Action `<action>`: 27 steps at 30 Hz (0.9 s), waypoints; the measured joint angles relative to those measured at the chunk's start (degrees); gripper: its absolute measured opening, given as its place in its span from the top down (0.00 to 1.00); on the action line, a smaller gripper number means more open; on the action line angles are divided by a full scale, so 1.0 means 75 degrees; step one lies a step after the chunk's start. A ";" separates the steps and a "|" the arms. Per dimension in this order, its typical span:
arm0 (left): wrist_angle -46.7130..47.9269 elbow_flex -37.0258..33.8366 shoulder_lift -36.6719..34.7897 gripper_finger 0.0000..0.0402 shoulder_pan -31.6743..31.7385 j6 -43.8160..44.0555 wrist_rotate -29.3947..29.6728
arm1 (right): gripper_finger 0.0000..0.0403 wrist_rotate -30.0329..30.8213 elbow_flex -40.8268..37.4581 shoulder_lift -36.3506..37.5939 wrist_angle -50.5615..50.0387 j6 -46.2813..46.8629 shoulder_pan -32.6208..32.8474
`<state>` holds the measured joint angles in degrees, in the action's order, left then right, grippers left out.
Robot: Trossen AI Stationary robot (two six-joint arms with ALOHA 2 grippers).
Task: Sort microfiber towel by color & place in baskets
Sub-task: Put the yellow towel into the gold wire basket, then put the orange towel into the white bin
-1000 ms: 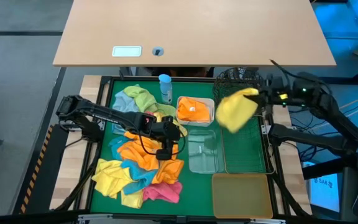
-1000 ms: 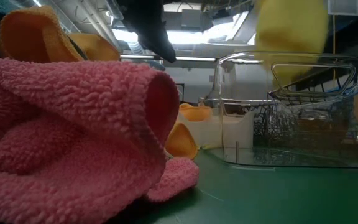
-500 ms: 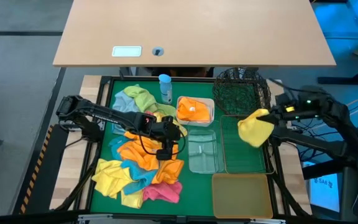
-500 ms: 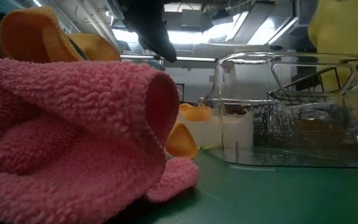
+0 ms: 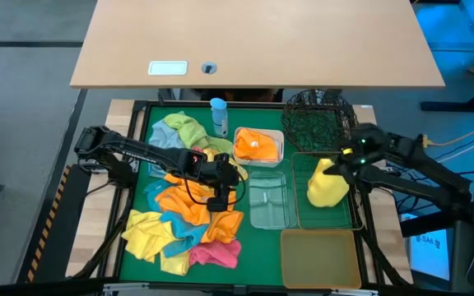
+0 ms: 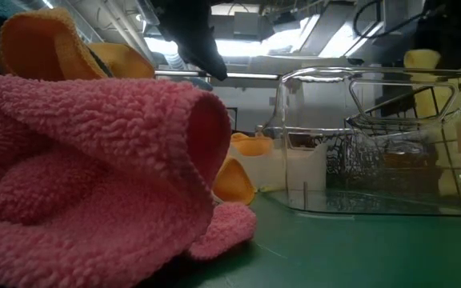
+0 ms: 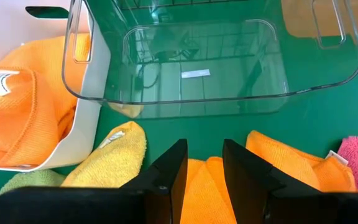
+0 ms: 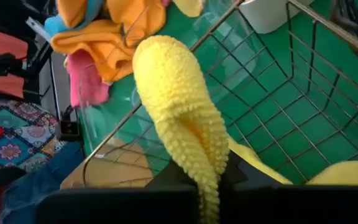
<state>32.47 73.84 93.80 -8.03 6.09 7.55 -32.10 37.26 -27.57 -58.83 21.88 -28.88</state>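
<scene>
I have the right gripper (image 5: 341, 161) pinched shut on a yellow towel (image 5: 326, 186), hanging it inside the rectangular wire basket (image 5: 346, 220) for release, while my left gripper (image 7: 204, 163) waits part-open over the orange towel (image 7: 202, 196).

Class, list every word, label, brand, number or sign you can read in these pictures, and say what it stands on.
None can be read.
White label on the wooden table: too small.
Tag on the orange towel in the white tub: a mark only, no words.
Strip on the clear tub: blurred.
</scene>
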 joint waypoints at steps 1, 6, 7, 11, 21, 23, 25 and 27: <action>0.0005 0.0000 0.0000 0.76 0.0000 0.0000 -0.0003 | 0.97 0.0000 -0.0096 -0.0009 0.0101 0.0119 0.0000; 0.0006 0.0003 0.0000 0.76 0.0000 0.0000 0.0047 | 0.93 -0.0006 -0.0253 -0.0066 0.0364 0.0369 0.0001; 0.0007 0.0003 0.0000 0.76 0.0000 -0.0002 0.0056 | 0.92 -0.0006 -0.0254 -0.0067 0.0369 0.0369 0.0000; 0.0006 0.0003 0.0000 0.76 0.0000 0.0306 0.0069 | 0.85 -0.0006 -0.0254 -0.0079 0.0397 0.0369 0.0003; 0.0586 0.0461 0.0000 0.76 0.0001 0.1270 -0.0656 | 0.55 -0.0045 -0.0254 -0.0108 0.0399 0.0538 0.0000; 0.1011 0.0618 0.0000 0.76 0.0002 0.1571 -0.1089 | 0.51 -0.0064 -0.0251 -0.0106 0.0395 0.0541 0.0000; 0.1547 0.0745 0.0000 0.76 0.0002 0.1934 -0.1607 | 0.48 -0.0064 -0.0251 -0.0105 0.0393 0.0538 0.0000; 0.2086 0.0793 0.0000 0.76 0.0000 0.2375 -0.2271 | 0.47 -0.0064 -0.0252 -0.0108 0.0393 0.0538 0.0000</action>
<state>48.11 79.79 93.80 -8.03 23.90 -9.48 -32.58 35.37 -28.38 -55.88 25.91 -28.88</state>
